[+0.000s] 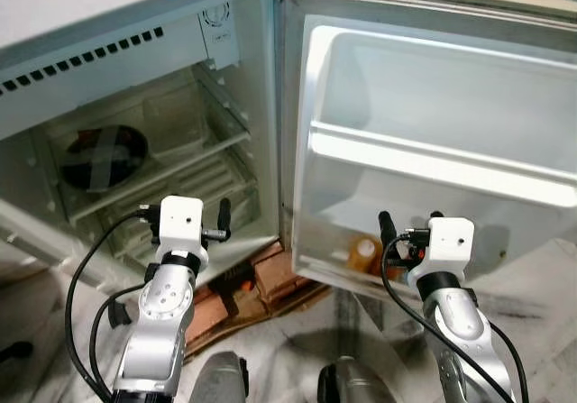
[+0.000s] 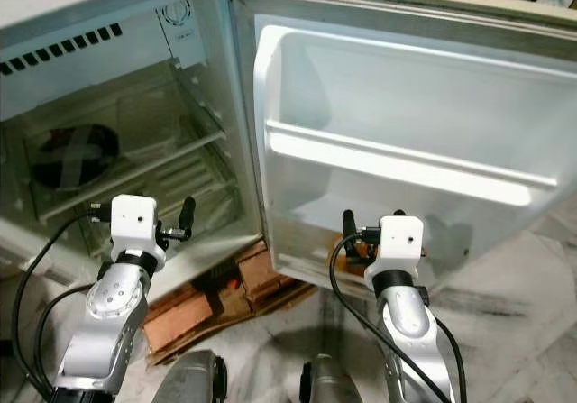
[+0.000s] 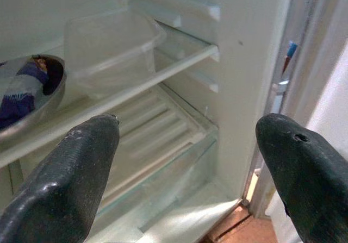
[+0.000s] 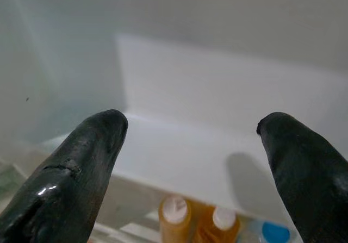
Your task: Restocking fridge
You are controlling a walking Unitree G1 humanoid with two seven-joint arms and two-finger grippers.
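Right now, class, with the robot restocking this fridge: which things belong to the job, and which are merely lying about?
Job:
fridge door shelf
orange bottles
bowl
clear container
left claw, open
right claw, open

Lying about:
bricks
cardboard

The fridge (image 1: 135, 24) door (image 1: 433, 141) is standing wide open. A bowl (image 1: 101, 155) and a clear container (image 3: 111, 42) are occupying the upper shelf (image 3: 163, 72); the ribbed shelf below (image 3: 157, 129) is lying bare. Orange bottles (image 4: 196, 221) are crowding the door's bottom rack (image 1: 361, 272), while its middle rack (image 1: 433, 155) is offering room.
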